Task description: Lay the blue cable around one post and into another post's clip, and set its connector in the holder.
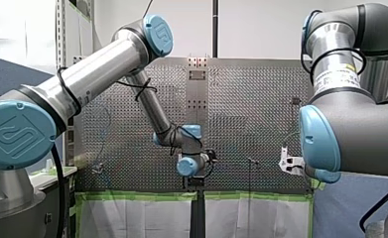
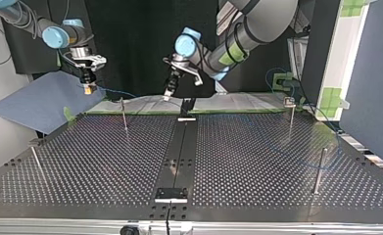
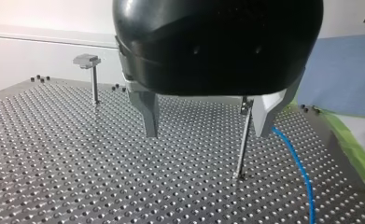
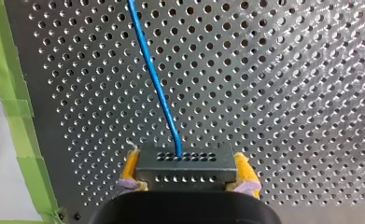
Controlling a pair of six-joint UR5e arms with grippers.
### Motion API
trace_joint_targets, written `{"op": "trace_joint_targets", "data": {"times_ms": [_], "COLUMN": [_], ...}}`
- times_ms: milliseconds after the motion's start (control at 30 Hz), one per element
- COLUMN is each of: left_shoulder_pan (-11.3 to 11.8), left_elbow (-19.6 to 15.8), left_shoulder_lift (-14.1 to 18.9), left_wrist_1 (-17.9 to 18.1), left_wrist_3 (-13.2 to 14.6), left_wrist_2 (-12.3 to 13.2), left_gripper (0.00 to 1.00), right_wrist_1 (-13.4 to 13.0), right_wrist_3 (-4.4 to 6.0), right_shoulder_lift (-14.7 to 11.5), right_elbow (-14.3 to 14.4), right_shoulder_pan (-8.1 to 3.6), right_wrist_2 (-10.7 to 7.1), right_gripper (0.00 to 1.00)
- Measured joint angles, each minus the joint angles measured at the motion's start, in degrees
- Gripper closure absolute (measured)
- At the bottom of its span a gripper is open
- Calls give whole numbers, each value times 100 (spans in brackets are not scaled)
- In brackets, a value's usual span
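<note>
Blue cable (image 4: 154, 79), thin and smooth, runs ahead from the dark, hole-dotted block connector (image 4: 185, 156), which the right gripper (image 4: 188, 170) pinches between yellow pads (image 4: 131, 166) over the perforated metal table (image 4: 287, 93); it is not yet set down. Left gripper (image 3: 207, 126) hangs wide open and empty, with a slim steel post (image 3: 242, 144) just inside one finger and the cable beside it. Routing looks barely begun.

Two arms, same build.
My left arm (image 1: 97, 69) and my right arm (image 1: 350, 124): silver-grey tubes, pale blue joint caps (image 1: 158, 34) with an embossed logo, black cables (image 1: 65, 87) strapped alongside. On my left gripper (image 3: 206, 134), black housing and grey metal fingers (image 3: 148, 114); on my right gripper (image 4: 188, 175), yellow pads (image 4: 131, 165).
</note>
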Motion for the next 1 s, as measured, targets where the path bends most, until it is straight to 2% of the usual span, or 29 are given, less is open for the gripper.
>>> {"op": "trace_joint_targets", "data": {"times_ms": [167, 433, 733, 1000], "left_shoulder_pan": [-29, -95, -119, -116], "left_elbow": [-216, -240, 99, 468], "left_shoulder_lift": [-3, -118, -496, -709], "left_wrist_1": [-84, -345, -569, -497], "left_wrist_3": [184, 275, 191, 40], "left_wrist_2": [-37, -124, -285, -412], "left_gripper": [0, 0, 0, 0], "right_wrist_1": [8, -3, -32, -34], "right_wrist_3": [1, 7, 25, 20], "right_shoulder_lift": [21, 47, 62, 69], "right_elbow": [2, 1, 2, 1], "right_shoulder_pan": [43, 75, 103, 115], "right_wrist_2": [68, 99, 100, 101], "right_gripper": [100, 100, 100, 100]}}
